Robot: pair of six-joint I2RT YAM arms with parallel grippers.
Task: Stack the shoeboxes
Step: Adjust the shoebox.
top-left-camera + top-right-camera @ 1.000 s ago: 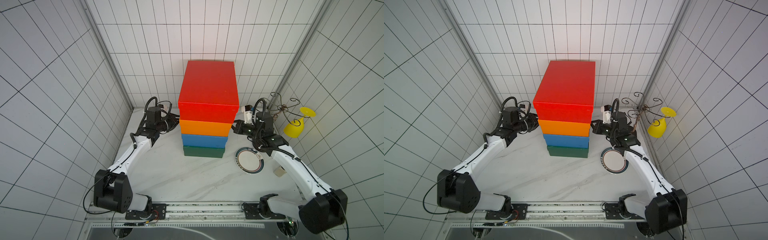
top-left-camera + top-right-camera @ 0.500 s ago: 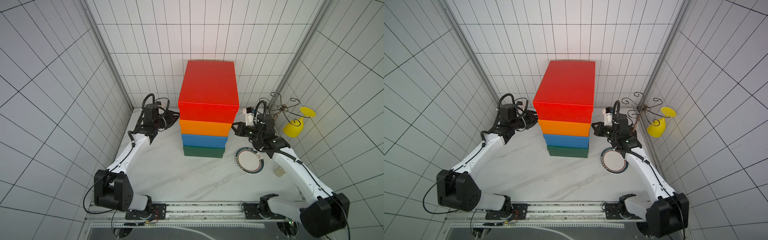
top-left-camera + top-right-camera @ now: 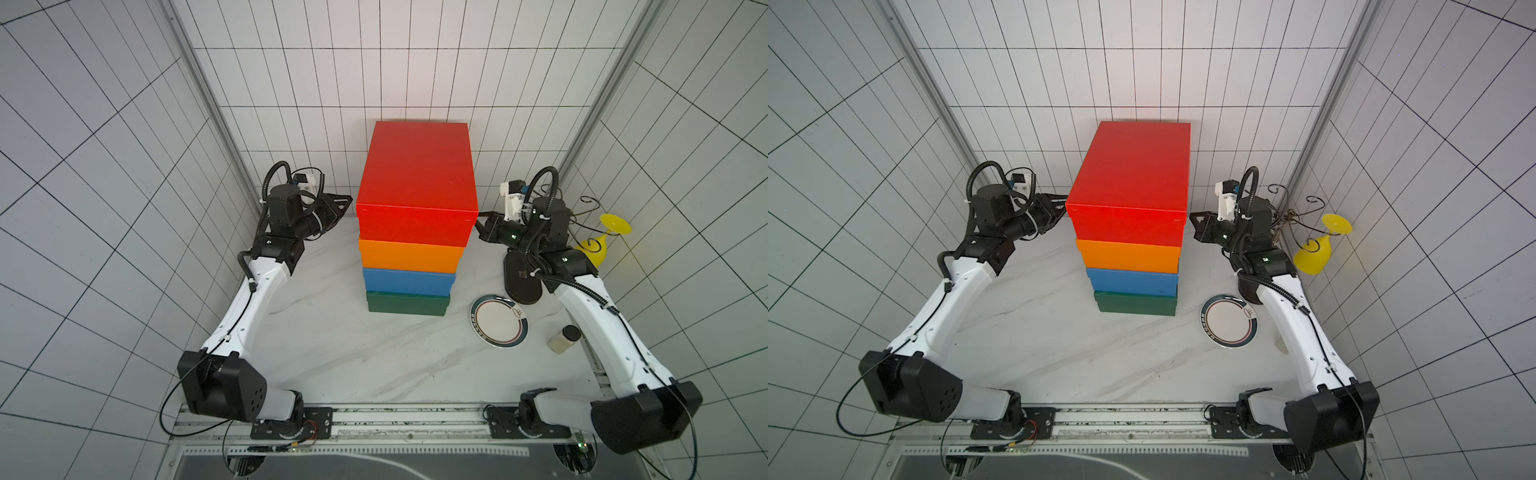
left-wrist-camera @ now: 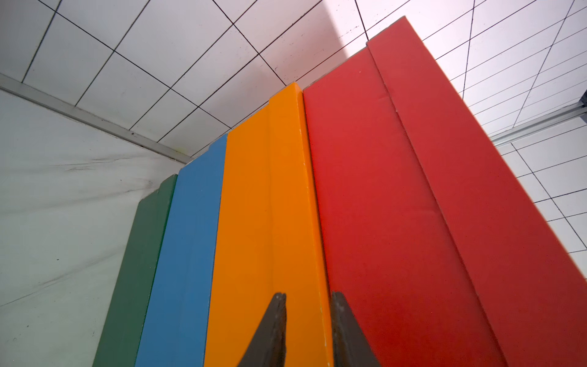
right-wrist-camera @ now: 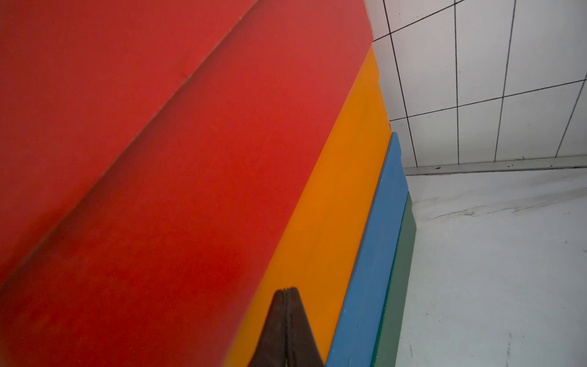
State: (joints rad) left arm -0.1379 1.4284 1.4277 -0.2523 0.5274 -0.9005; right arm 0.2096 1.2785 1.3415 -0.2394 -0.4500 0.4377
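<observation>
Left gripper (image 4: 308,295) beside stacked shoeboxes (image 4: 254,206), jaws parted

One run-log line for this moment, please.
stack bottom-up: green box, blue box, orange box, red box | left hand: open | right hand: shut | held: nothing

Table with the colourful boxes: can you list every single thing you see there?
red shoebox: one, red, top of the stack
orange shoebox: one, orange, under the red
blue shoebox: one, blue, under the orange
dark green shoebox: one, dark green, bottom, on the table
plate: one, white with a dark rim, right of the stack
small jar: one, beige with a black lid, beside the plate
wire stand: one, dark, back right
plastic wine glass: one, yellow, hanging on the stand
left arm: one, white and black, jaws apart, empty
right arm: one, white and black, jaws shut, empty
</observation>
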